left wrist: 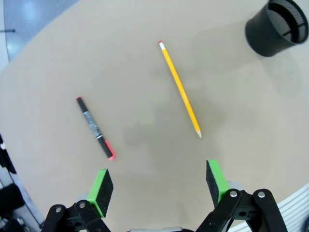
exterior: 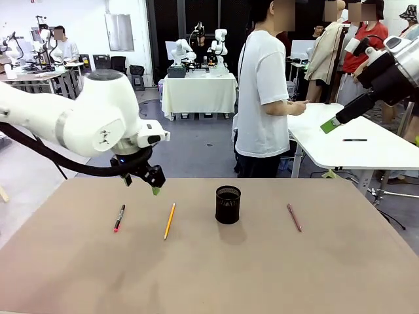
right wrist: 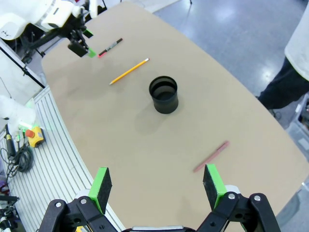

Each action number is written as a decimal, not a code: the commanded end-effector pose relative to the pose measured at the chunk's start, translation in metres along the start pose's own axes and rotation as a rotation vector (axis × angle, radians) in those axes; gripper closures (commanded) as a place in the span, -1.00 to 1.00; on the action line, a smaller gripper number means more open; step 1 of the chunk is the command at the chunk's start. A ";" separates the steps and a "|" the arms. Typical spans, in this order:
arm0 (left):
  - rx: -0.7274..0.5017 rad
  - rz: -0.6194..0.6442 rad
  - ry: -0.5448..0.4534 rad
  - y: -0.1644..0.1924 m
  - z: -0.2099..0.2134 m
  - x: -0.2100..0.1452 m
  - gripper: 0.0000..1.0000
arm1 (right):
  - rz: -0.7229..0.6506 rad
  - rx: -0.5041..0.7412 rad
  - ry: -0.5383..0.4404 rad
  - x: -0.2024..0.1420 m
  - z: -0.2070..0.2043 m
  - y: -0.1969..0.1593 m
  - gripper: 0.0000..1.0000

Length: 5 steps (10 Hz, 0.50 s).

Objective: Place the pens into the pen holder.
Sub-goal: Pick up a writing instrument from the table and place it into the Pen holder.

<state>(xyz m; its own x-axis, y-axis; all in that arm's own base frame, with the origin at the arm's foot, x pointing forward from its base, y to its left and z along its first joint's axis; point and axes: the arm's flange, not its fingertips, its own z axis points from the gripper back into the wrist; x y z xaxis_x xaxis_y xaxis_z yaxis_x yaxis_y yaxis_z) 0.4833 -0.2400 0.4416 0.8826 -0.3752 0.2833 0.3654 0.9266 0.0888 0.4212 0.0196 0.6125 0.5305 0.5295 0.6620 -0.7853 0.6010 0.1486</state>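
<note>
On the brown table lie a black marker (exterior: 119,218) with a red end, an orange-yellow pencil (exterior: 169,220) and a brownish-pink pen (exterior: 294,217). The black mesh pen holder (exterior: 228,204) stands upright between pencil and pen, with nothing seen inside. My left gripper (exterior: 141,180) hovers open above the table, on the near side of marker and pencil; its wrist view shows the marker (left wrist: 95,128), the pencil (left wrist: 180,88) and the holder (left wrist: 278,26) beyond its green pads (left wrist: 101,186). My right gripper (exterior: 330,125) is raised high at the right, open, looking down on holder (right wrist: 163,94), pen (right wrist: 211,156), pencil (right wrist: 129,71) and marker (right wrist: 110,47).
A person in a white T-shirt (exterior: 263,98) stands behind the table's far edge, turned toward a white side table (exterior: 357,144) at the right. The brown table's near half is bare. Beside the table, cables and a stop button (right wrist: 33,135) lie on a ridged floor strip.
</note>
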 end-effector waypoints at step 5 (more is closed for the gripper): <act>-0.009 0.097 0.063 -0.037 -0.079 0.053 -1.00 | 0.001 0.014 -0.016 0.000 0.000 0.001 -1.00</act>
<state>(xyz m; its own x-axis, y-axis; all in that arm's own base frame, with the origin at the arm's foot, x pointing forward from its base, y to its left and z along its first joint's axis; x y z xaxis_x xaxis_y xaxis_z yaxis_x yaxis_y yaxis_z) 0.5293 -0.2909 0.3796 0.9373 -0.2724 0.2173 0.2738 0.9615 0.0240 0.4211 0.0194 0.6125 0.5308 0.5294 0.6618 -0.7851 0.6013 0.1486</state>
